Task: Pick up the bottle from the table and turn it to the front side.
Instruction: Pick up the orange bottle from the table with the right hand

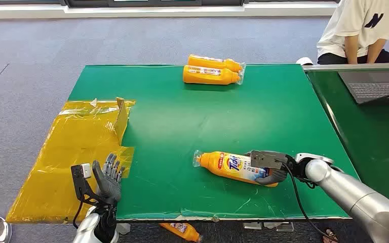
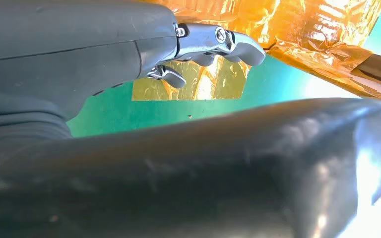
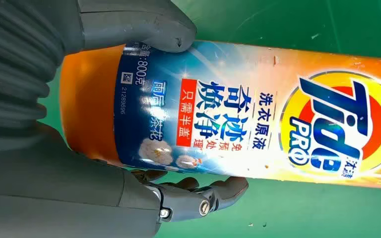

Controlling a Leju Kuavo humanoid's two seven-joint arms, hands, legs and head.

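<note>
Right hand (image 1: 272, 172) wraps the bottle's (image 1: 231, 166) base end, thumb on one side and fingers (image 3: 203, 196) on the other, at the near right of the tabletop (image 1: 192, 116).
Green tabletop carries the bottle lying on its side, cap to the left, front label already up; gripping the base probably leaves the label readable and lets the wrist roll it. Yellow sheet (image 1: 71, 147) covers the near-left edge. Two more bottles (image 1: 214, 70) lie far off, spares perhaps. Left hand (image 1: 108, 181) waits, fingers spread, holding nothing.
</note>
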